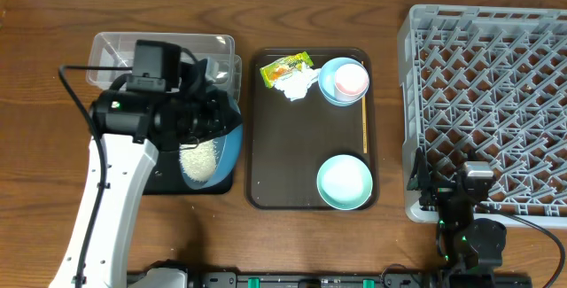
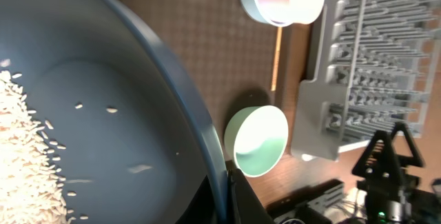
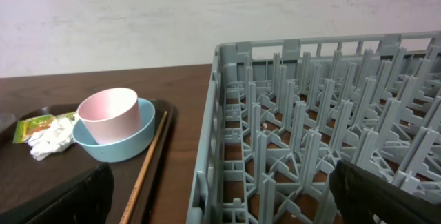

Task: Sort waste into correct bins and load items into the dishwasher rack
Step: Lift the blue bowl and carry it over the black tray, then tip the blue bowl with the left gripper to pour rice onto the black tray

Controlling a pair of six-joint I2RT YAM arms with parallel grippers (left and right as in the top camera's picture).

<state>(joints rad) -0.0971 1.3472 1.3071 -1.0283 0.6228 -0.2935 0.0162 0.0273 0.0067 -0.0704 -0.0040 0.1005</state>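
The left arm hides most of the black tray (image 1: 168,184) and part of the clear tub (image 1: 115,53), far left. The left gripper (image 2: 229,195) seems clamped on the rim of the dark-blue bowl (image 1: 232,142), which is tilted over the tray with rice (image 1: 200,159) inside. The right gripper (image 3: 220,200) is spread wide and empty at the near edge of the grey rack (image 1: 487,75). The table (image 1: 44,22) is wooden, with a pale wall (image 3: 207,10) behind.

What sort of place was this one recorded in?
Probably a lab tabletop staged as a dish-clearing station: a wooden table against a plain white wall, a grey dishwasher rack, and a brown serving tray.
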